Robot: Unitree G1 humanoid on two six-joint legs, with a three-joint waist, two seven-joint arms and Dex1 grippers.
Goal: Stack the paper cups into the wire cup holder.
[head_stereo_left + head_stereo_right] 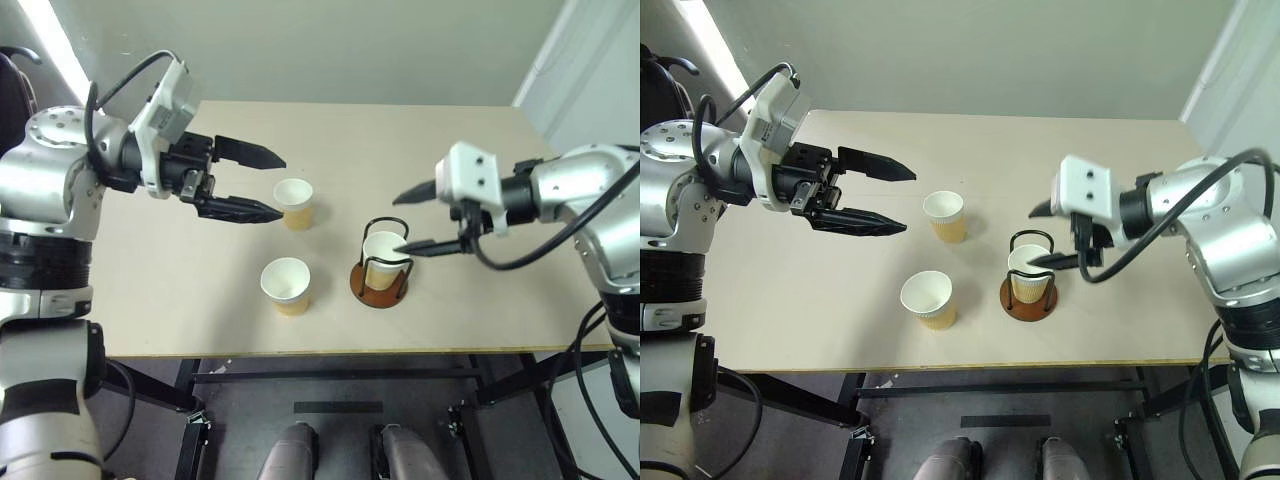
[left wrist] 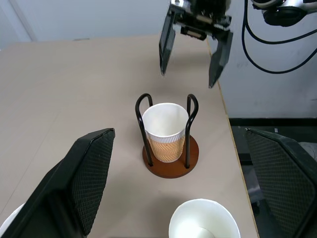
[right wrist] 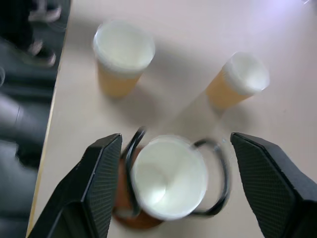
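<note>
One paper cup (image 1: 383,256) stands upright inside the wire cup holder (image 1: 362,289), whose black loops rise around it from a reddish-brown disc. My right gripper (image 1: 396,224) hovers just above that cup, open, with nothing between its fingers. To the left of the holder, a second cup (image 1: 293,203) and a third cup (image 1: 286,285) stand upright on the table. My left gripper (image 1: 283,186) is open and empty, raised just left of the second cup. In the left wrist view the holder's cup (image 2: 166,134) sits below the open right gripper (image 2: 186,79).
The pale table (image 1: 180,300) has its front edge close below the cups and its right edge beyond the holder. A grey wall runs behind the table's far edge.
</note>
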